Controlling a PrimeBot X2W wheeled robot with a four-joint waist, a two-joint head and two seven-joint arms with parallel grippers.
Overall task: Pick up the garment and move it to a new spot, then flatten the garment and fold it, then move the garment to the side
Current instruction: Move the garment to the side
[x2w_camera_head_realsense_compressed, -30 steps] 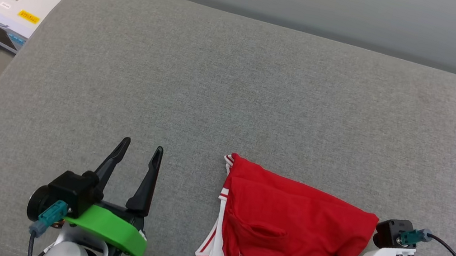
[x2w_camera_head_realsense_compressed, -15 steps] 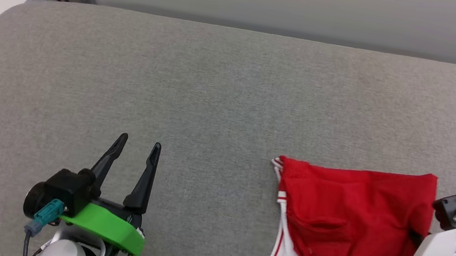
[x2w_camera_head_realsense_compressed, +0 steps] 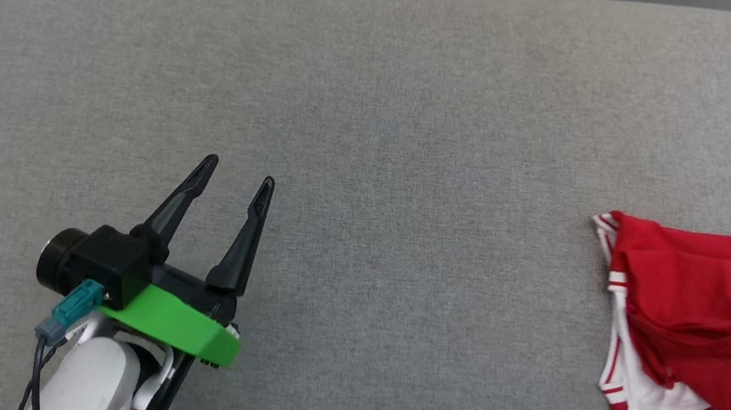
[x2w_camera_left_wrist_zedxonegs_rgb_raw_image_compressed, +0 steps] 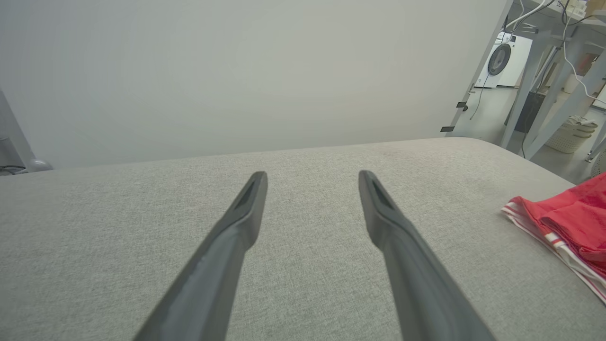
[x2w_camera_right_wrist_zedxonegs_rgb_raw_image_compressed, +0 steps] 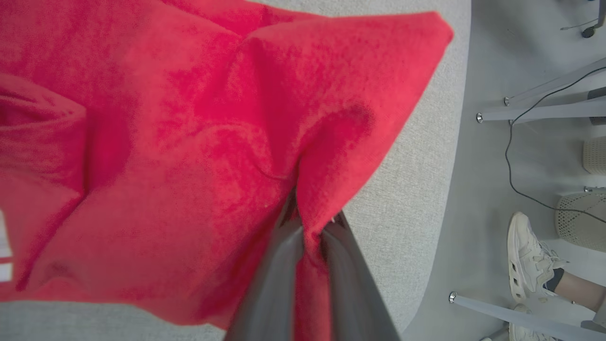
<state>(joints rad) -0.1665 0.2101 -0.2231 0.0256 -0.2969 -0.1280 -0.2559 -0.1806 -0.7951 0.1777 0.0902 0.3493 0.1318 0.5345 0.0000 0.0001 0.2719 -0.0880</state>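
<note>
Right wrist view, near to far: my right pincer [x2w_camera_right_wrist_zedxonegs_rgb_raw_image_compressed: 310,220], two smooth dark tapered fingers, is clamped tight on a pinched ridge of the garment [x2w_camera_right_wrist_zedxonegs_rgb_raw_image_compressed: 189,142]. Fabric is soft, matte red knit, creased into broad folds w/ one pointed corner. Beneath it is the grey woven cushion [x2w_camera_right_wrist_zedxonegs_rgb_raw_image_compressed: 416,189] w/ a rounded edge. Beyond are the smooth floor [x2w_camera_right_wrist_zedxonegs_rgb_raw_image_compressed: 487,166] and a person's pale chunky shoe [x2w_camera_right_wrist_zedxonegs_rgb_raw_image_compressed: 525,255].

Head view: my left pincer [x2w_camera_head_realsense_compressed: 239,170], on a glossy green mount [x2w_camera_head_realsense_compressed: 177,329], has its jaws spread in a V, holding nothing, over the coarse weave. The garment sits at the cushion's right side, well apart from it. A white panel w/ red stripe trim shows along the garment's left & lower edges.

Left wrist view: plain flat wall [x2w_camera_left_wrist_zedxonegs_rgb_raw_image_compressed: 236,71] behind the cushion.
</note>
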